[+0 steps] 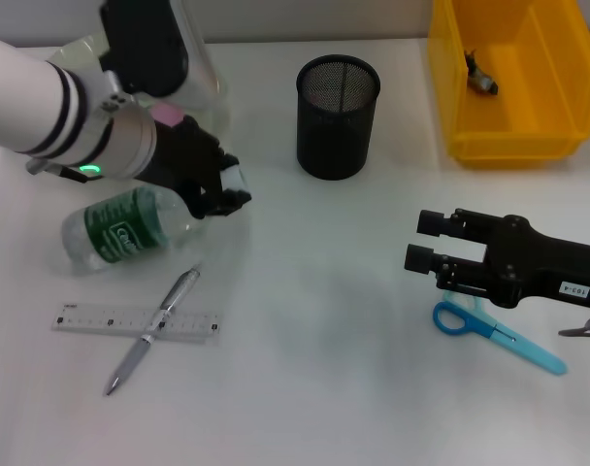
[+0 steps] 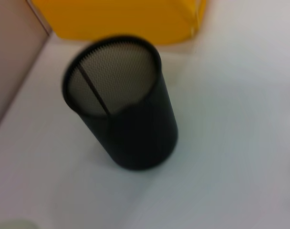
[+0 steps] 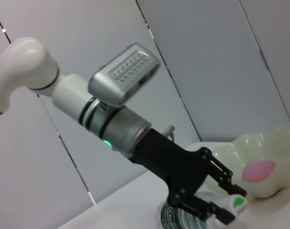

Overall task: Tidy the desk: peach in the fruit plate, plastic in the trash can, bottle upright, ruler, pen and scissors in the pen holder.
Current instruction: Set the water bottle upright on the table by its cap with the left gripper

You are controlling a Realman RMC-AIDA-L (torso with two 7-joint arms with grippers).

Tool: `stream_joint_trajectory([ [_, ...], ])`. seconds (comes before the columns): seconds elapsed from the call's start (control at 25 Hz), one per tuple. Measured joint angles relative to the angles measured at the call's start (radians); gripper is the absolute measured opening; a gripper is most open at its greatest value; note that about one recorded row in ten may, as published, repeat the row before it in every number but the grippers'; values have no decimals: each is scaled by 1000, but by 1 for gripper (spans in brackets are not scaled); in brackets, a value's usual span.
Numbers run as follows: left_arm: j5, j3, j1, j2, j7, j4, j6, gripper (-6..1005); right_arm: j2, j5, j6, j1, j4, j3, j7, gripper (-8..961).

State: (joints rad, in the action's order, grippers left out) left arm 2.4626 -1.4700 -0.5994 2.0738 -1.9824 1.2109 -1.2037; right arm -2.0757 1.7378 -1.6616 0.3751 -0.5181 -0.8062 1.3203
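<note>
My left pincer (image 1: 222, 189) grips the bottle (image 1: 120, 228) neck; peach (image 3: 258, 170) sits in the fruit plate (image 3: 278, 143), plastic, seemingly, in the trash can (image 1: 513, 78) upper right; pen holder (image 1: 338, 116) looks empty.

An office-like desk: white tabletop (image 1: 305, 320), mesh pen holder (image 1: 338, 116), grey partition panels (image 3: 207, 62) behind.

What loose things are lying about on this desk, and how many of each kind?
Bottles: 1, the bottle lying on its side, its cap end at the left pincer
Pens: 1, the pen lying across the ruler
Rulers: 1, the ruler
Scissors: 1, the scissors beside the right pincer
Peaches: 1, the peach in the fruit plate
Total: 5
</note>
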Motion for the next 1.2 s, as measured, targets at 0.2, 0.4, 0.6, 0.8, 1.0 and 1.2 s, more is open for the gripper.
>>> stream_joint_trajectory([
  [0.2,-69,21,79,-5,-4,150,-17,429,0,0,0,2,1,10,0,659],
  [0.4,-126,56,146,-5,5,237,-28,429,0,0,0,6,3,10,0,659],
  [0.6,-205,101,194,-6,12,277,-32,430,-1,0,1,10,5,7,0,659],
  [0.8,-290,145,234,-6,45,291,-35,428,-3,3,3,27,40,4,-18,659],
  [1.0,-327,169,257,-6,53,305,-42,425,-3,5,8,34,52,1,-27,660],
  [1.2,-344,185,276,-5,69,323,-46,424,-3,5,8,34,53,3,-27,660],
])
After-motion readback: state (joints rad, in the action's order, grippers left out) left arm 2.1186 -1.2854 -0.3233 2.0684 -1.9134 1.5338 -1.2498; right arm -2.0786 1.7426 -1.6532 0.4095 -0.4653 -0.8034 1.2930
